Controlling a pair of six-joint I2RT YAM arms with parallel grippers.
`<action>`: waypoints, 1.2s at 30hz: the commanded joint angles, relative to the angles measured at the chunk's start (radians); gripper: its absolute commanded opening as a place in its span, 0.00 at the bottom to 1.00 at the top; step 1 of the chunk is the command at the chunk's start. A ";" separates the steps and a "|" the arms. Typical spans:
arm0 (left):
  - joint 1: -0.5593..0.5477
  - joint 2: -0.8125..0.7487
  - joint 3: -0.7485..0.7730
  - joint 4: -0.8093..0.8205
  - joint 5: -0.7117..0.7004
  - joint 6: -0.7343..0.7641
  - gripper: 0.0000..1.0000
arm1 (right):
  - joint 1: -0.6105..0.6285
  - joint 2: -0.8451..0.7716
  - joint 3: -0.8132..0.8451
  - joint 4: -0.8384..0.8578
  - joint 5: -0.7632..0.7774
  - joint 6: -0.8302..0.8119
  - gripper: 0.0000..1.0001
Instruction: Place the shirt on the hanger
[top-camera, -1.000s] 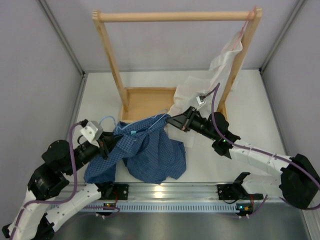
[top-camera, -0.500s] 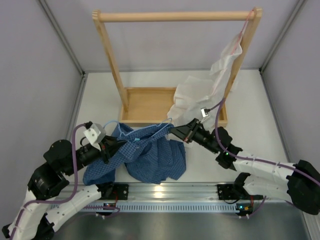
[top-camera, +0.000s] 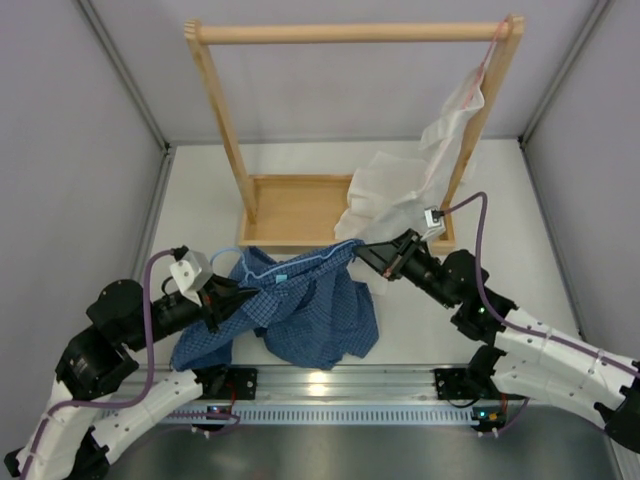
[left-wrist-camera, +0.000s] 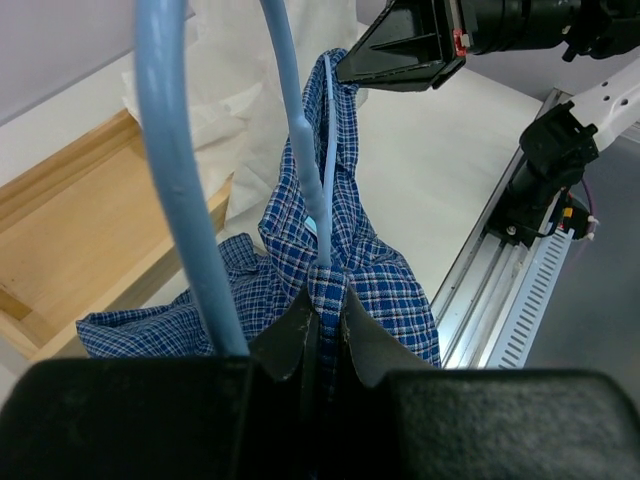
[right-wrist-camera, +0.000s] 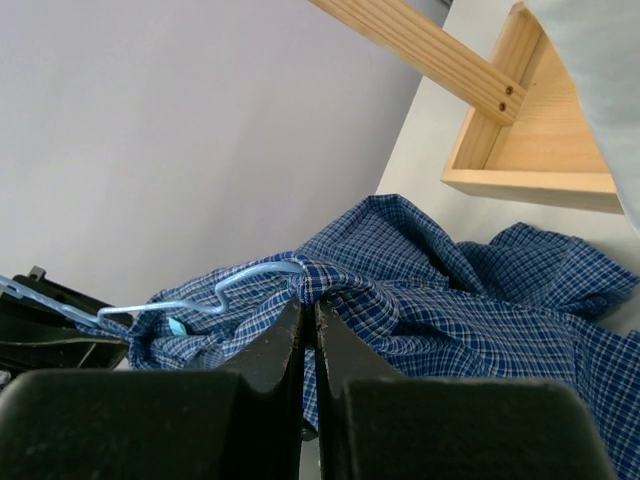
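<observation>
Top external view, from the left: the left gripper (top-camera: 232, 297) is raised well up over the table's near-left part. Its jaws are nearly closed on the wire of the light blue hanger (left-wrist-camera: 300, 135) together with a fold of cloth. The left wrist view shows the thin wire running down into the pinch, with the hook curving up past the camera. The dark blue checked shirt (top-camera: 315, 310) lies between the two arms. Its bulk is heaped on the table in soft crumpled folds, and an upper edge is drawn up into a taut ridge along the hanger. At the right end of that ridge the right gripper (top-camera: 362, 252) is clamped on the cloth, jaws fully together.

The step in hand looks like working the hanger inside the shirt. One shoulder seems strung along the wire, though how far the wire sits inside is hidden. Next, the cloth likely needs easing further over the wire's arm while the left gripper keeps the hanger steady. Too hard a pull could drag the wire out.
</observation>
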 joint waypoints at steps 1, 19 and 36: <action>0.000 -0.022 0.040 -0.023 0.047 -0.004 0.00 | -0.015 -0.019 0.107 -0.123 0.149 -0.118 0.00; 0.000 0.325 0.265 0.142 -0.194 -0.073 0.00 | 0.083 0.087 0.469 -0.286 -0.247 -0.487 0.00; 0.002 0.397 0.128 0.395 0.275 0.075 0.00 | 0.202 -0.214 0.250 -0.551 -0.029 -0.529 0.53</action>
